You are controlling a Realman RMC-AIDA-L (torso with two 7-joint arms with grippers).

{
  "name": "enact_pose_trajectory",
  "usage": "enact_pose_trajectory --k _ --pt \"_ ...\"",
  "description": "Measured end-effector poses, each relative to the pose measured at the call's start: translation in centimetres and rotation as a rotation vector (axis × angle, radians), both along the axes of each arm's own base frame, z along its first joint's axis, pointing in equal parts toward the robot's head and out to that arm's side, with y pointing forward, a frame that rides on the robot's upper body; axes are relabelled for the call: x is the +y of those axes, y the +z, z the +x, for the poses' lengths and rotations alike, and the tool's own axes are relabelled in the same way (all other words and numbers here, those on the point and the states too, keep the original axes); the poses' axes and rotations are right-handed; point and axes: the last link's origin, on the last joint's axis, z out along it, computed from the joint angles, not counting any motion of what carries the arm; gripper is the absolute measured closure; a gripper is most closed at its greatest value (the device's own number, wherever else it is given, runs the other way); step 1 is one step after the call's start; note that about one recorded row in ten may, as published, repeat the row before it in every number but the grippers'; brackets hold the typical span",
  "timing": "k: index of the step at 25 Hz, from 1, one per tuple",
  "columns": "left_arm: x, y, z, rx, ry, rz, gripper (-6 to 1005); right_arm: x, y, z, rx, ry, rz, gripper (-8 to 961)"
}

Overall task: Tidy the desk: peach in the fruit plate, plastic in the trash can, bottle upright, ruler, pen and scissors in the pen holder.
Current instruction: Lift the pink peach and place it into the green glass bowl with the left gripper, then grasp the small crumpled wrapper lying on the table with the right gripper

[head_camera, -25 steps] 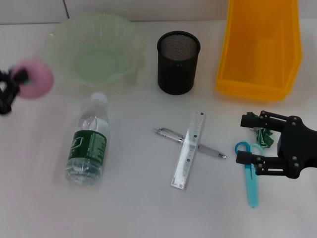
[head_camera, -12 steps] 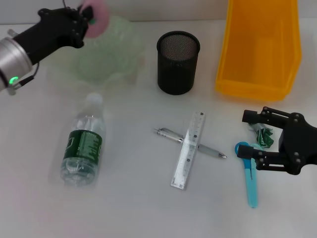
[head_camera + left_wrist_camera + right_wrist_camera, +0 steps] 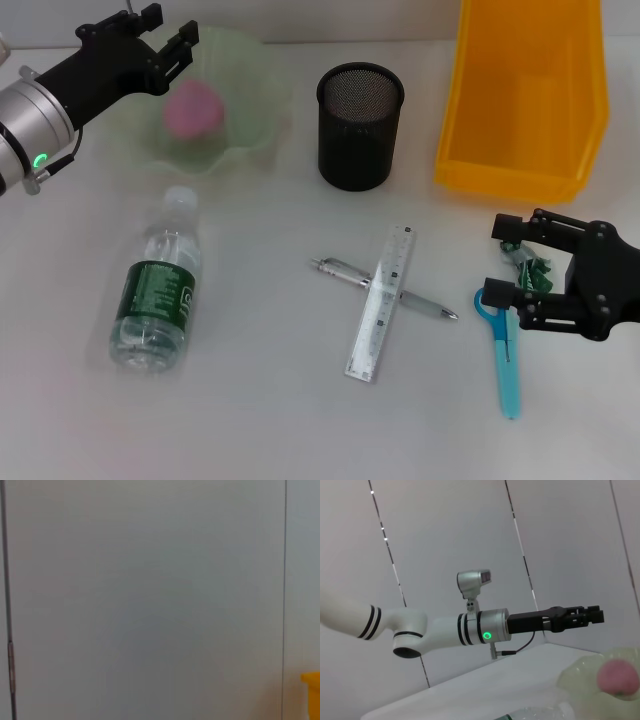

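From my seat at the controls, the peach (image 3: pixel 192 108) is a soft pink, rounded blob sitting inside the fruit plate (image 3: pixel 250 70), which is a pale green translucent bowl with a wavy, ruffled rim. My left gripper (image 3: pixel 170 40) hovers over the plate's far-left rim with its black fingers spread and nothing between them.

The bottle (image 3: pixel 155 300) is clear plastic with a dark green label and white cap, lying on its side on the white desk (image 3: pixel 270 420). The pen holder (image 3: pixel 360 126) is a black wire-mesh cylinder, upright. A see-through ruler (image 3: pixel 381 302) lies across a silvery pen (image 3: pixel 340 270), making an X.

On the right, the scissors (image 3: pixel 508 365) have glossy turquoise handles. A crumpled bit of green plastic (image 3: pixel 536 275) sits just beside their loops. My right gripper (image 3: pixel 505 262) hangs there, jaws apart high above the wad, not clamped. The trash can (image 3: pixel 525 100) is a smooth yellow bin.
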Motion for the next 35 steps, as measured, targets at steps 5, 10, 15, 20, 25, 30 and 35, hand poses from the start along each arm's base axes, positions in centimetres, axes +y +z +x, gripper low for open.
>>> enact_pose_trajectory --k 5,10,15,20,25,30,35 --pt "-0.9 0.3 0.0 -0.038 -0.034 -0.014 585 0.3 1.4 -0.1 0.031 -0.092 -0.058 118" --pt "-5.8 1.4 1.2 -0.16 -0.272 -0.142 345 1.0 8.0 -1.9 -0.062 -0.205 -0.093 118" --pt "-10.9 0.6 1.0 -0.138 -0.423 -0.29 198 2.2 12.5 -6.0 -0.363 -0.444 -0.107 118" --pt "-14.0 -1.2 0.4 -0.132 -0.452 -0.42 140 3.9 12.9 -10.0 -0.648 -0.664 -0.105 118" --pt "-15.0 -2.2 0.4 -0.121 -0.457 -0.476 141 5.8 9.6 -10.7 -0.787 -0.718 -0.174 119" --pt "-15.0 -2.4 0.3 -0.118 -0.458 -0.473 142 7.4 6.2 -9.2 -0.87 -0.806 -0.183 120" --pt "-15.0 -2.5 0.3 -0.104 -0.471 -0.467 143 8.5 3.3 -7.6 -0.887 -0.85 -0.202 121"
